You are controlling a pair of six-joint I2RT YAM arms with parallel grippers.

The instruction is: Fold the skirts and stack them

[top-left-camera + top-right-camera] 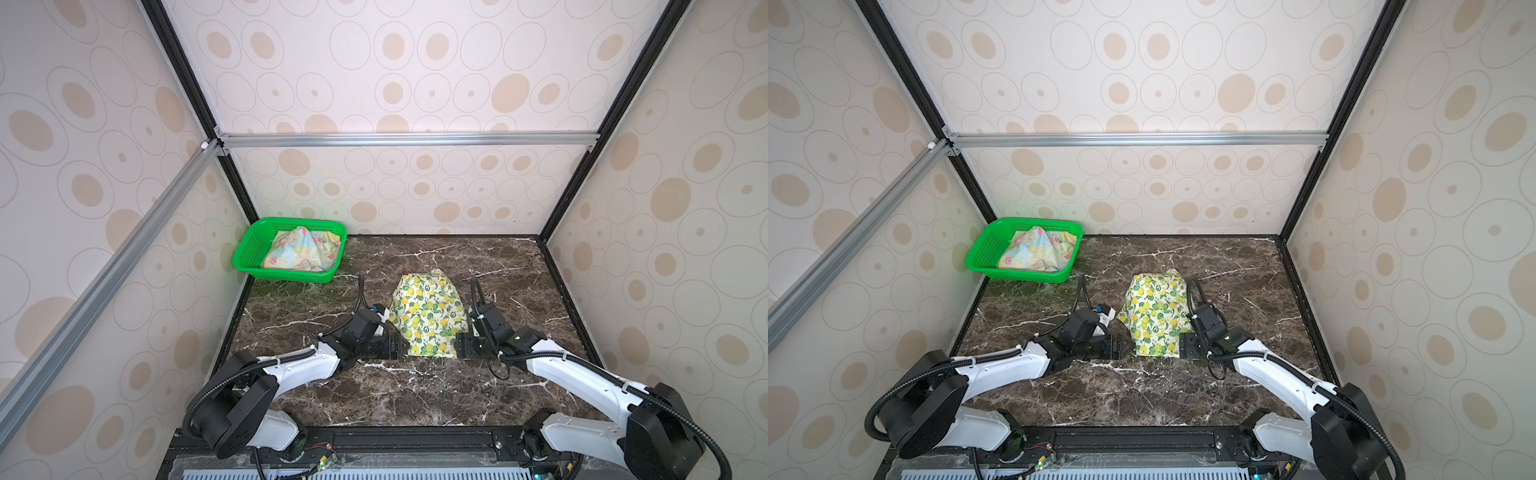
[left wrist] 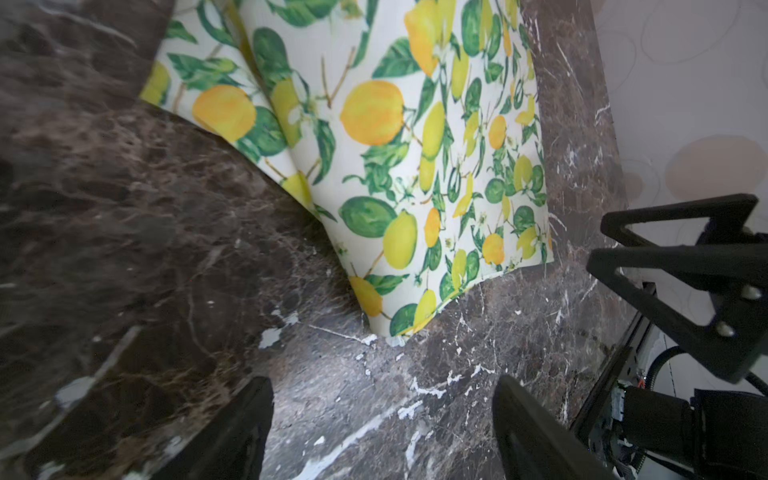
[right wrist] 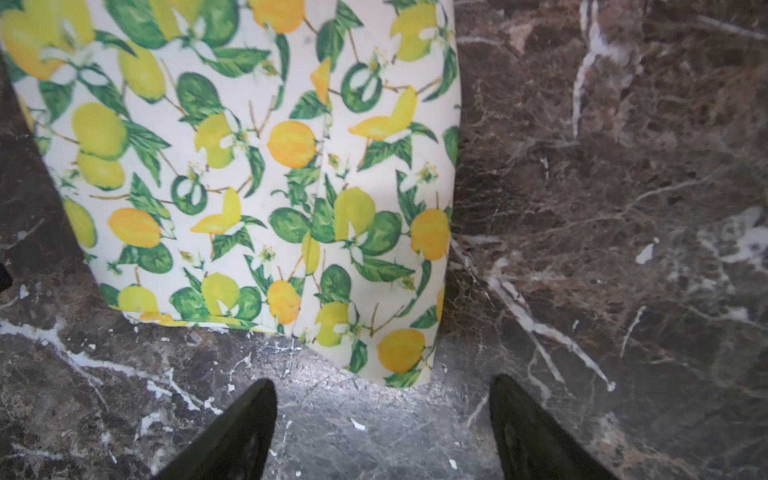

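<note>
Lemon skirt (image 1: 428, 318) lies mid-table (image 1: 415, 399), floral skirt (image 1: 299, 249) crumpled in far-left basket (image 1: 246, 257); left gripper (image 2: 382, 382) and right gripper (image 3: 382, 382), both wide open and empty, flank its near corners; judged light, limp, best pinched at those hem corners.

Lemon skirt (image 3: 249, 187) rumpled on marble table (image 3: 602, 208); near corner just ahead of right tool (image 3: 382, 386), jaws spread wide.

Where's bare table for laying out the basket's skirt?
Free: marble right of the lemon skirt to the right wall, and behind it to the back wall. Crowded: its near corners, left gripper and right gripper; far-left, green basket.
</note>
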